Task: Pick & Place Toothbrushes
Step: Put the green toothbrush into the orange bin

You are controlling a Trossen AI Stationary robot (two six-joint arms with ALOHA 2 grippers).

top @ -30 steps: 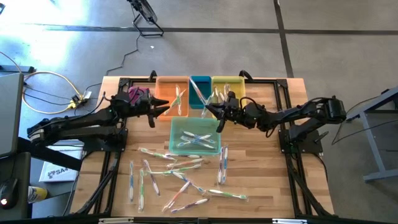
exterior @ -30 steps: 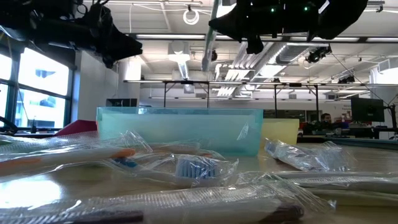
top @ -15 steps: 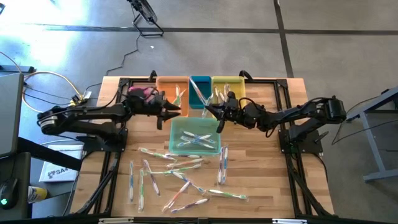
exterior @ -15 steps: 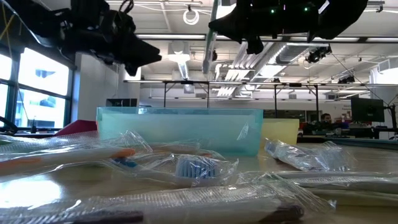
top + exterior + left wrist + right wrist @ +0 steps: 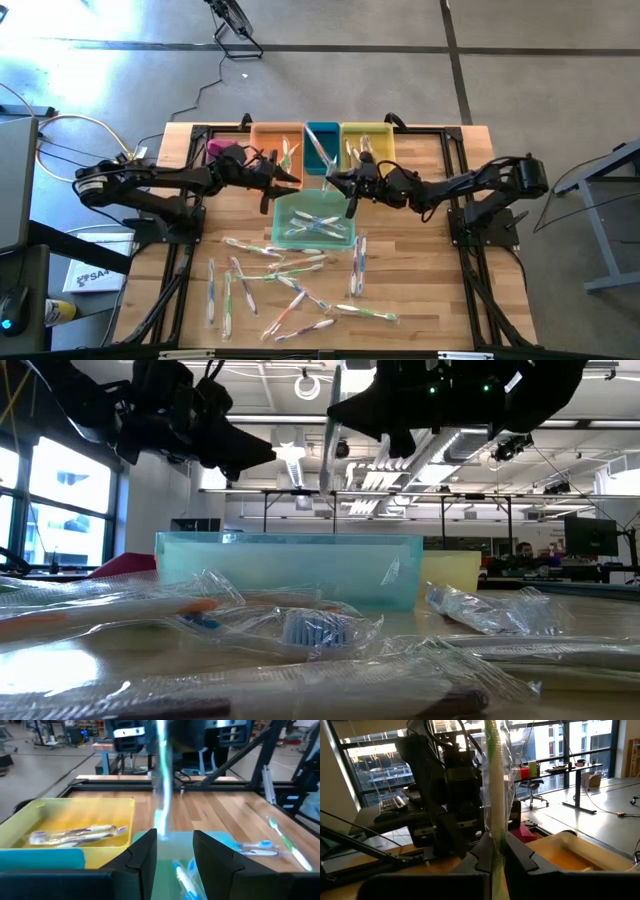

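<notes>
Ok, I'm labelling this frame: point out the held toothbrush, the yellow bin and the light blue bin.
held toothbrush (image 5: 495, 795): right wrist view, mid handle above the right hand (image 5: 496, 851).
yellow bin (image 5: 75, 812): left wrist view, bare inner wall.
light blue bin (image 5: 290, 565): low view, front wall.

Grey concrete floor (image 5: 400, 70) surrounds the wooden table (image 5: 420, 270). Tall windows (image 5: 385, 765) stand beyond the jaws; an office chair (image 5: 536, 787) and desk (image 5: 570, 770) sit nearby.
</notes>
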